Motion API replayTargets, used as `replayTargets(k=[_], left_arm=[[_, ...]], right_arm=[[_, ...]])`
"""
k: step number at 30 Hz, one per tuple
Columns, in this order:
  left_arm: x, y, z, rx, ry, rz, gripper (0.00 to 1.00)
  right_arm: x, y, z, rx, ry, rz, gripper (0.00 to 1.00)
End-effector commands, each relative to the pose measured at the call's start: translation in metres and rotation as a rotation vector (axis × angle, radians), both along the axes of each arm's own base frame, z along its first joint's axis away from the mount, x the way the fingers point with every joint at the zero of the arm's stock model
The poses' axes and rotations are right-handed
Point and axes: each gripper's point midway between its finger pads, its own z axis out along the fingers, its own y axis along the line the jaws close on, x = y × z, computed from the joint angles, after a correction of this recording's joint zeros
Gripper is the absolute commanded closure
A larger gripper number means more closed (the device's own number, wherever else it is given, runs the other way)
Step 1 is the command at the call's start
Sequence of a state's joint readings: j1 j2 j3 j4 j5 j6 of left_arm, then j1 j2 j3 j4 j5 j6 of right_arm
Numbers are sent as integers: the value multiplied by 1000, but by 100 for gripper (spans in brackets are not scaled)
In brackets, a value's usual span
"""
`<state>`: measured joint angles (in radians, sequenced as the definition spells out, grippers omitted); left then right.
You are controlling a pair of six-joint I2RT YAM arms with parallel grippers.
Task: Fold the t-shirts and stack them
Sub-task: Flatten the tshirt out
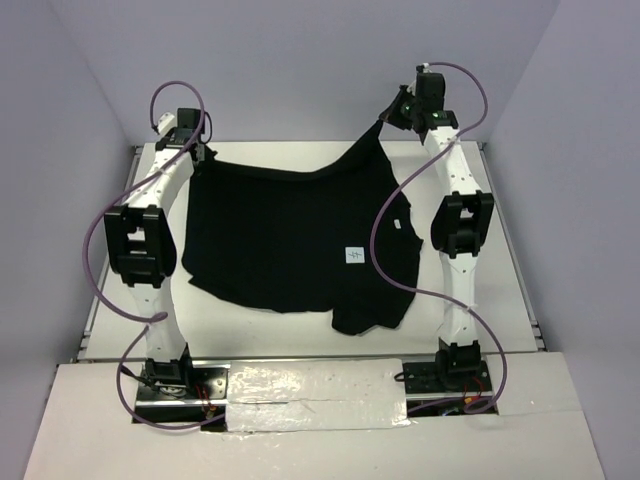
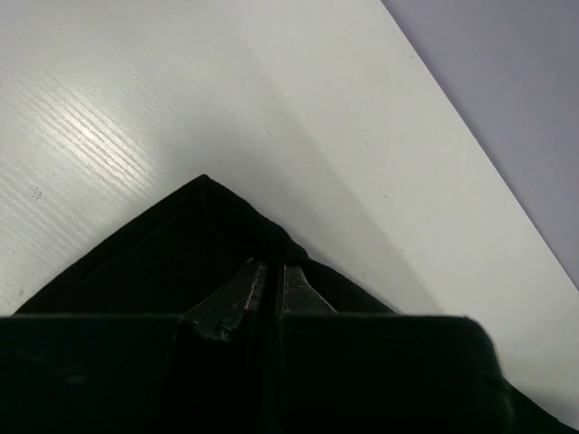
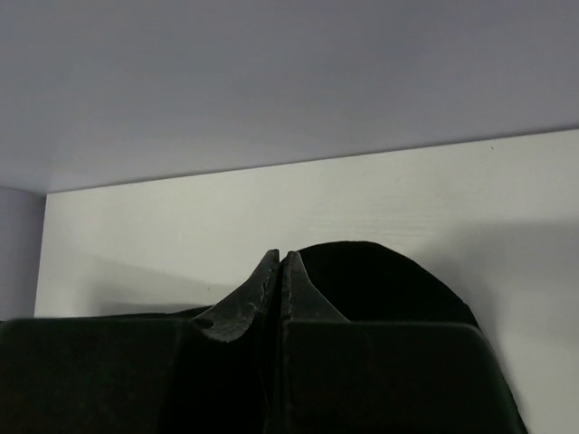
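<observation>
The black t-shirt (image 1: pixel 290 235) lies spread on the white table (image 1: pixel 300 330), with a small white tag (image 1: pixel 353 255) showing near its right side. My left gripper (image 1: pixel 200 152) is raised at the shirt's far left corner. In the left wrist view it (image 2: pixel 271 268) is shut on the black cloth (image 2: pixel 172 262), whose corner is held up off the table. My right gripper (image 1: pixel 391 112) is shut on the far right corner and holds it lifted into a peak above the table. In the right wrist view its jaws (image 3: pixel 280 258) are pressed together, with black cloth (image 3: pixel 380 285) bulging behind them.
The table's far edge (image 1: pixel 300 143) meets the grey back wall just behind both grippers. Purple cables (image 1: pixel 395 230) loop off both arms, the right one hanging over the shirt. A silver taped strip (image 1: pixel 310 385) runs between the arm bases.
</observation>
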<state>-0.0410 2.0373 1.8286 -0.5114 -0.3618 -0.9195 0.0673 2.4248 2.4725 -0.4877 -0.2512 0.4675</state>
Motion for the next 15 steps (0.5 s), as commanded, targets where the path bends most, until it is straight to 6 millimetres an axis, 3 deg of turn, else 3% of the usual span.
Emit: replayTargets(k=[1,4,5,6,7,8,9,10,11,15], left_arm=[[16,10,29,-7,-101,24,100],[22,15,21,-25,-81,12,100],[25,12,8,-31,-51,-1,100],[26,29,5,-40,-38,27,100],[34,30,15,-57,-61,15,100],[34,33,-5,-70,-1,17,100],[44,38,6,-96,-26,1,100],[46,39,0,-109,-5,-5,100],[46,41,-24,-120,50,-17,100],[55,33,-36,-192,60,-76,100]], right_arm=[[14,7,49,43,-171,27,100],[14,2,61,34,-196,5,100],[13,0,64,29,-201,-8,100],[15,-10,60,13,-188,-58,100],[14,-19,63,22,-184,-96,100],[15,-26,60,25,-173,-118,100],[16,-31,50,35,-147,-139,100],[16,-36,43,34,-128,-155,100],[15,-40,34,31,-104,-160,100],[5,-37,10,46,-31,-142,100]])
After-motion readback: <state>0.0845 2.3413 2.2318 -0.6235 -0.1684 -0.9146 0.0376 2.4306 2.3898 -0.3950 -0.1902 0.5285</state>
